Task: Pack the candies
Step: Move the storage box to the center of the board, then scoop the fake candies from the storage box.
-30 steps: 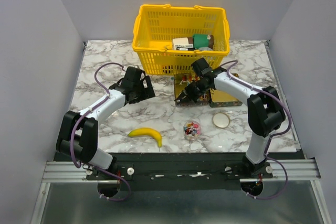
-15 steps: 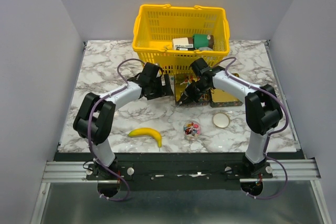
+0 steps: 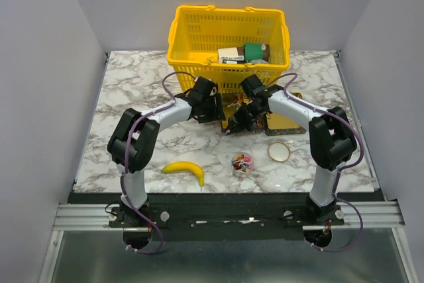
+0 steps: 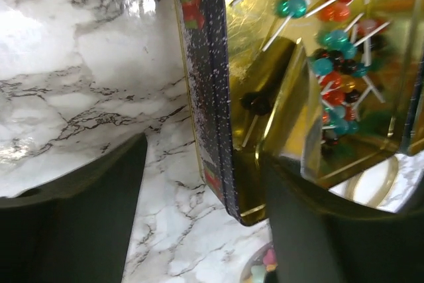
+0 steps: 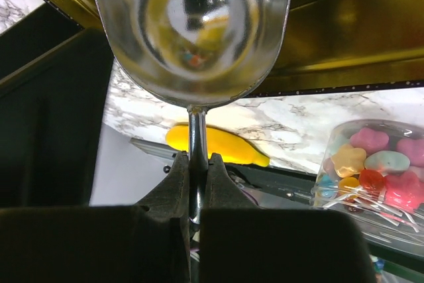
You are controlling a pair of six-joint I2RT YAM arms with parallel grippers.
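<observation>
The candies are small coloured lollipops [image 4: 334,64] in an open gold tin [image 3: 255,112], and more sweets fill a small clear jar [image 3: 242,162] in front of it. My left gripper [image 4: 204,158] is open and straddles the tin's dark speckled left wall [image 4: 211,97]. One finger is outside and clear of the wall, the other is on the inner side. My right gripper [image 5: 197,160] is shut on the handle of a metal scoop [image 5: 192,31]. The scoop hangs over the tin's near edge, and its bowl looks empty. The jar [image 5: 371,164] sits just to the right of it.
A yellow basket [image 3: 199,71] with boxes stands right behind the tin. A gold tin lid [image 3: 286,122] lies to the tin's right. A round jar lid [image 3: 279,151] lies beside the jar. A banana [image 3: 186,171] rests near the front edge.
My left arm has swung right from the open table to the tin, and its jaws have narrowed a little around the tin wall. The right arm with the scoop has stayed put.
</observation>
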